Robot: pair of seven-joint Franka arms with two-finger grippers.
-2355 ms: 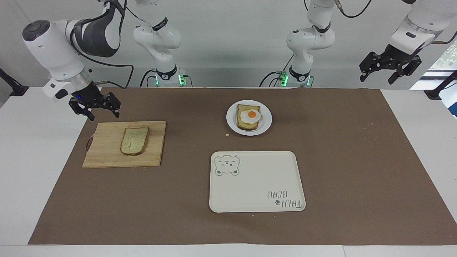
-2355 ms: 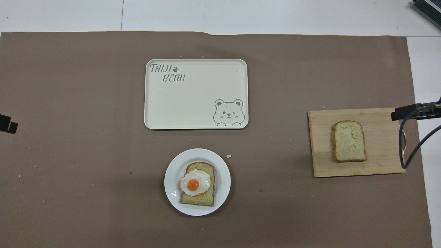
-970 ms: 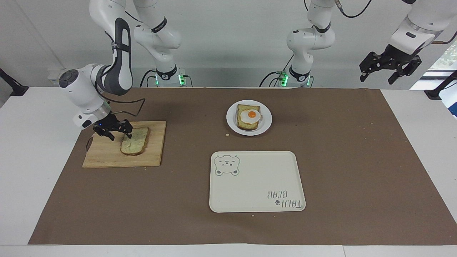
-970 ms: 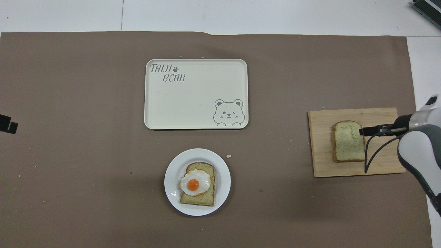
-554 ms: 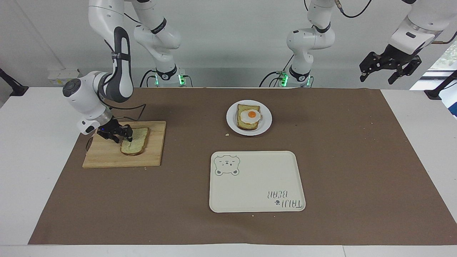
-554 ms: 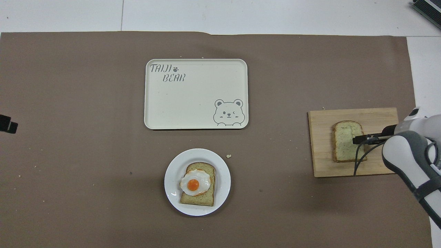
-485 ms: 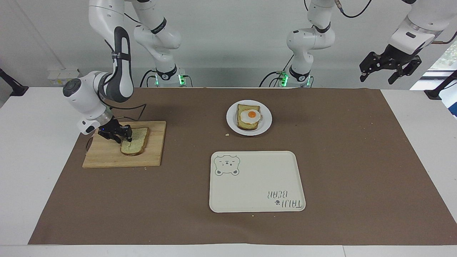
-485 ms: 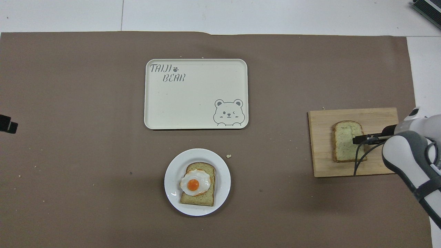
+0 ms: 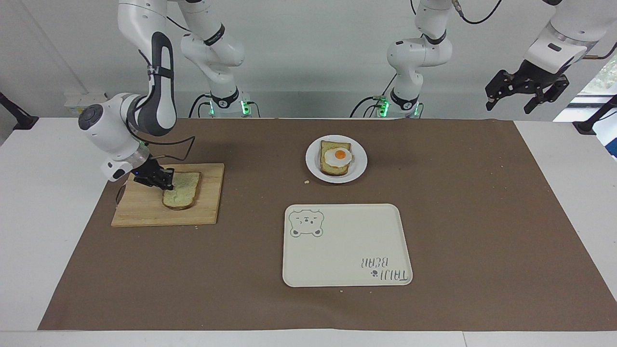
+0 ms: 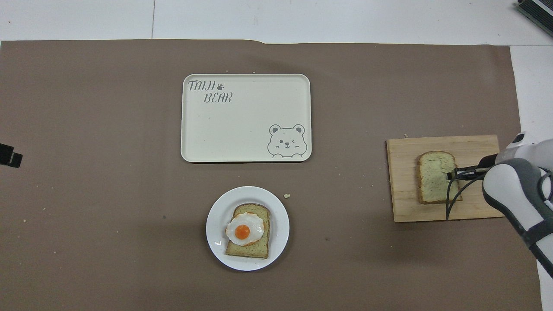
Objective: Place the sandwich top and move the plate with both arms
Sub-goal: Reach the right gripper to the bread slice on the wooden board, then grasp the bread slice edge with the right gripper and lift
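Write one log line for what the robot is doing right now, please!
right gripper: on sandwich top edge, on cutting board | left gripper: waiting, raised | plate: egg toast, uncovered | tray: bare

Robotics lab
Two white arms (image 9: 144,72) bolted at a paper-covered table (image 9: 482,217), bare walls, trailing cables.

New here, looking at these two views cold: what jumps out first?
The fried egg on bread, on the small white plate mid-table near the robots, stands out most. Next, the right gripper is down at the edge of the plain slice on the wooden board at the right arm's end. The cream bear tray lies farther out from the plate, and the left gripper waits, raised, off the mat.
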